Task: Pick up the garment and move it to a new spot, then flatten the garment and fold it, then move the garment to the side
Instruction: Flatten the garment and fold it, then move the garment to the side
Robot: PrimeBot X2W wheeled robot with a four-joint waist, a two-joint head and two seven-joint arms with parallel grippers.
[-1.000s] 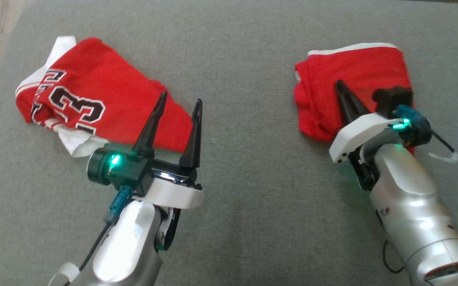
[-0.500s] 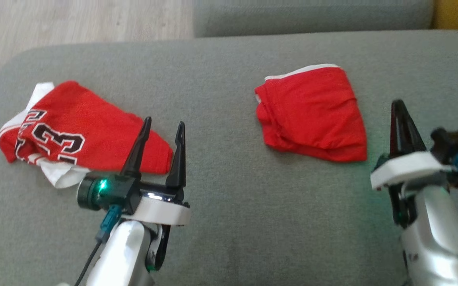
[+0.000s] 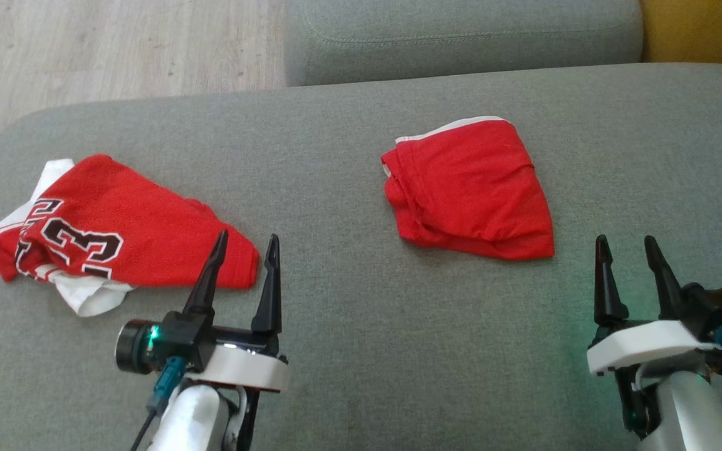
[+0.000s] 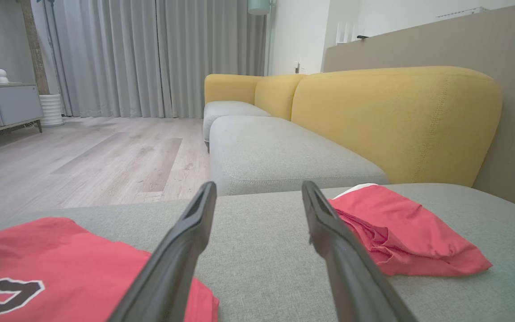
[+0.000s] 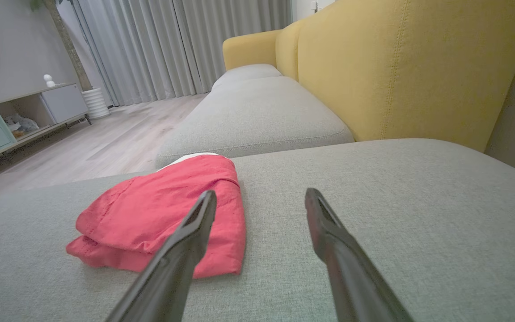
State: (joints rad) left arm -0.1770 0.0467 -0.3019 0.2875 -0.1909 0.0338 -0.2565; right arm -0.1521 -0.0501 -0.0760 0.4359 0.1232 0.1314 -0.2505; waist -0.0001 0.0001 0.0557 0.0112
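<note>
Grey sofa cushion (image 3: pixel 361 351) spreads before you, with the folded red garment (image 3: pixel 470 191) lying right of centre, the numbered red jersey (image 3: pixel 116 232) at the left, and your left gripper (image 3: pixel 248 235) and right gripper (image 3: pixel 625 239) both spread wide and empty near the bottom edge.

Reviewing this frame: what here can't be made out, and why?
- Jersey, head view: its print is partly lost in crumpled folds; the left wrist view's edge cuts it off.
- Folded red garment: its type is unclear, layers hide it; in the left wrist view a finger of the left gripper covers its near corner.
- Shelf clutter, right wrist view: too small to identify.
</note>
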